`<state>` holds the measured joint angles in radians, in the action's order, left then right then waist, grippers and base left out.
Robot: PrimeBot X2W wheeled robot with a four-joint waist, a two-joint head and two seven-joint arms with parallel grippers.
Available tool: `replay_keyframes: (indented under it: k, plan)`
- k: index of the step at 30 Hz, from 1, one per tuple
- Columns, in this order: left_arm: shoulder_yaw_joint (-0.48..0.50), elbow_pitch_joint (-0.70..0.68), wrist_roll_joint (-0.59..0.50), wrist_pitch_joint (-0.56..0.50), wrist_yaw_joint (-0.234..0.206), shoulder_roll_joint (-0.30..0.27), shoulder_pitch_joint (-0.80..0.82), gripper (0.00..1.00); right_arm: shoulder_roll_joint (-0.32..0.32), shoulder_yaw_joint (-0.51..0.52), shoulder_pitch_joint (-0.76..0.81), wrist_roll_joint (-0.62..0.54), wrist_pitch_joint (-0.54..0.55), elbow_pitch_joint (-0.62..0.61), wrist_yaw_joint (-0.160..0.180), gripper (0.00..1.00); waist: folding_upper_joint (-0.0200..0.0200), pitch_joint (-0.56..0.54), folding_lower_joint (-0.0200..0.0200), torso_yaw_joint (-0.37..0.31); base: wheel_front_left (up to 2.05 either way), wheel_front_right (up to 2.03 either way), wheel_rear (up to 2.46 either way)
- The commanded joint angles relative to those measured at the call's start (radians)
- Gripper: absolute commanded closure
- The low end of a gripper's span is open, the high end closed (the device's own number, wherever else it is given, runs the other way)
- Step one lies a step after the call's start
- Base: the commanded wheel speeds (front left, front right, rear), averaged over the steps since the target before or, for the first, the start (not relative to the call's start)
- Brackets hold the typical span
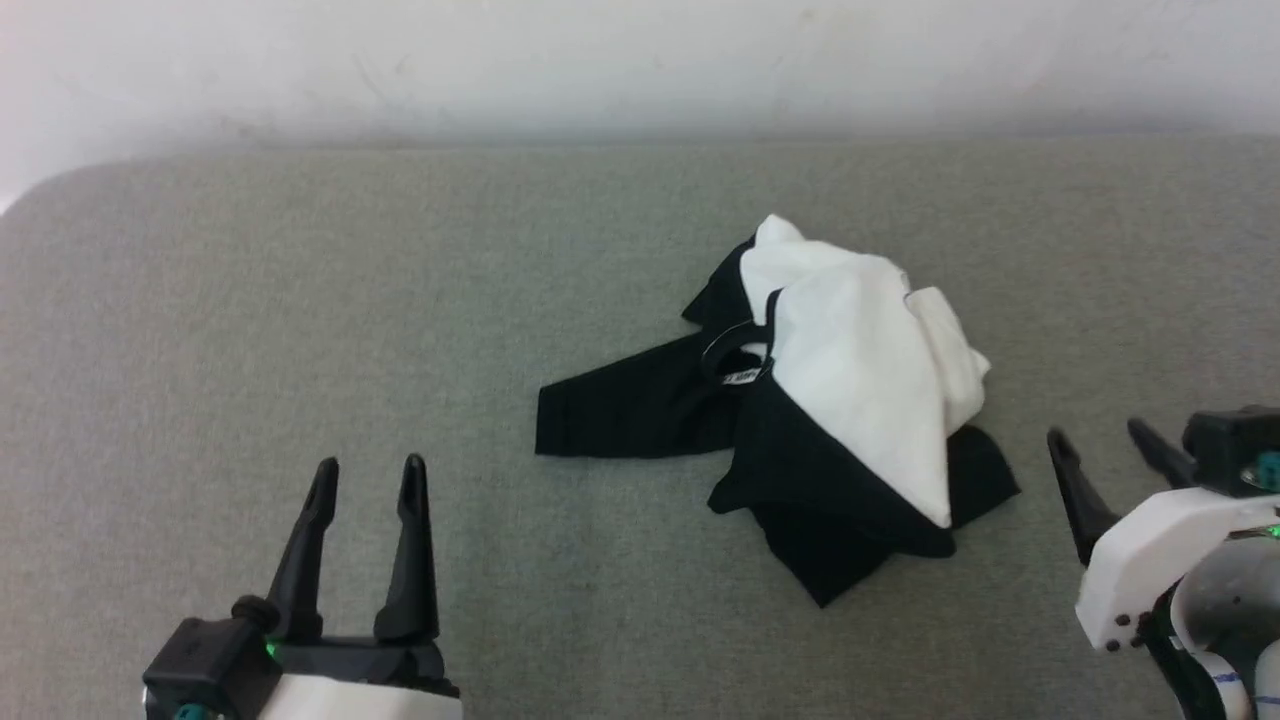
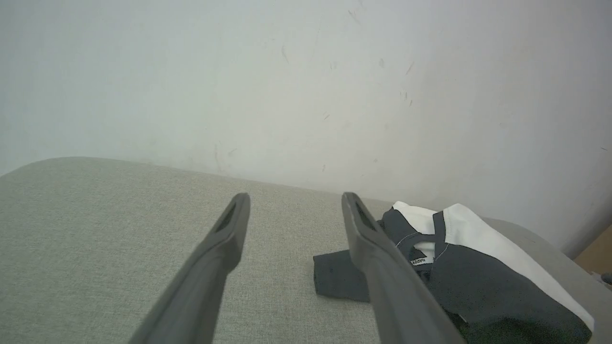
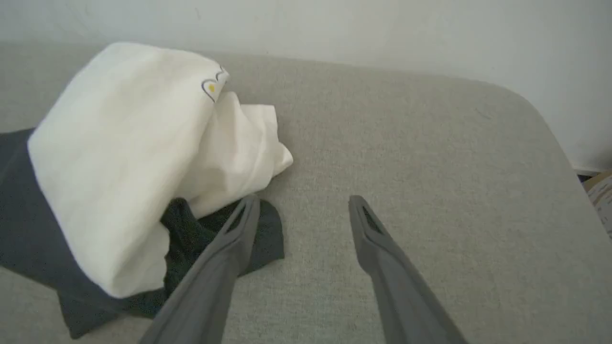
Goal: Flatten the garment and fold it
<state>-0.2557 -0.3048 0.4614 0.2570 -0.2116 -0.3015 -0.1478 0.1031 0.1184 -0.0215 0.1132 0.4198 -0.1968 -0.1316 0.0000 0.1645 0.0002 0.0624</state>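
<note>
The soft white-bodied shirt with black sleeves and black collar trim [image 1: 850,370] lies crumpled right of centre on the grey fabric-covered surface [image 1: 300,300]. Its white body is bunched over the black parts, and one black sleeve [image 1: 620,410] trails toward the robot's left. The left gripper [image 1: 370,465] hangs well apart from the cloth, fingers spread and empty. The right gripper [image 1: 1097,432], likewise spread and empty, sits just beside the shirt's lower black corner (probably the handier first pinch). Flattening looks not yet begun. As for holders, the surface alone carries the shirt.
</note>
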Motion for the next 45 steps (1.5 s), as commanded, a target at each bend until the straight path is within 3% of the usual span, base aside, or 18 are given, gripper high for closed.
replay_keyframes:
  k: [1,5,14,15,16,18,23,28,33,37,41,45]
  plan:
    - [0.000,0.008,-0.015,0.005,0.009,0.009,0.020,0.00,0.029,-0.009,-0.014,0.015,0.055,0.014,0.001,0.00,0.0000,0.053,-0.0002,0.040,0.00,0.00,0.00]
    - [0.002,0.023,-0.025,0.005,0.023,0.025,0.037,0.00,0.077,-0.023,-0.026,0.062,0.141,0.042,0.001,0.00,0.0000,0.088,-0.0002,0.069,0.00,0.00,0.00]
    - [-0.006,0.047,-0.033,0.005,0.046,0.039,0.071,0.00,0.099,-0.069,-0.059,0.126,0.195,0.184,0.001,0.00,0.0000,0.127,-0.0002,0.108,0.00,0.00,0.00]
    - [-0.009,0.051,-0.033,0.005,0.047,0.041,0.076,0.00,0.098,-0.076,-0.064,0.132,0.202,0.204,0.001,0.06,0.0000,0.128,-0.0002,0.109,0.00,0.00,0.00]
    - [-0.012,0.054,-0.033,0.005,0.048,0.043,0.081,0.00,0.098,-0.083,-0.068,0.135,0.210,0.223,0.001,0.53,0.0000,0.129,-0.0002,0.109,0.00,0.00,0.00]
    - [-0.018,0.061,-0.031,0.004,0.051,0.047,0.090,0.00,0.100,-0.090,-0.080,0.139,0.207,0.247,0.001,1.00,0.0000,0.125,-0.0002,0.106,0.00,0.00,0.00]
    - [-0.018,0.074,-0.025,0.003,0.044,0.052,0.085,0.00,0.107,-0.091,-0.109,0.126,0.173,0.251,0.001,1.00,0.0000,0.092,-0.0002,0.080,0.00,0.00,0.00]
    - [-0.004,0.078,-0.017,0.003,0.035,0.046,0.058,0.00,0.146,-0.063,-0.163,0.114,0.130,0.176,0.001,1.00,0.0000,0.034,-0.0002,0.036,0.00,0.00,0.00]
    - [0.011,0.064,-0.009,-0.002,0.022,0.036,0.025,0.00,0.213,0.088,-0.169,0.068,0.108,0.067,0.001,1.00,0.0000,-0.018,-0.0002,0.006,0.00,0.00,0.00]
    - [0.021,0.048,-0.004,-0.007,0.015,0.025,0.001,0.00,0.250,0.276,-0.059,0.015,0.105,0.008,0.001,1.00,0.0000,-0.034,-0.0002,-0.002,0.00,0.00,0.00]
    - [0.026,0.039,0.000,-0.013,0.008,0.019,-0.020,0.00,0.200,0.431,0.132,-0.036,0.093,-0.021,0.001,1.00,0.0000,-0.044,-0.0002,0.002,0.00,0.00,0.00]
    - [0.028,0.031,0.002,-0.022,0.002,0.011,-0.039,0.00,0.123,0.481,0.258,-0.036,0.038,0.021,0.001,1.00,0.0000,-0.047,-0.0002,0.001,0.00,0.00,0.00]
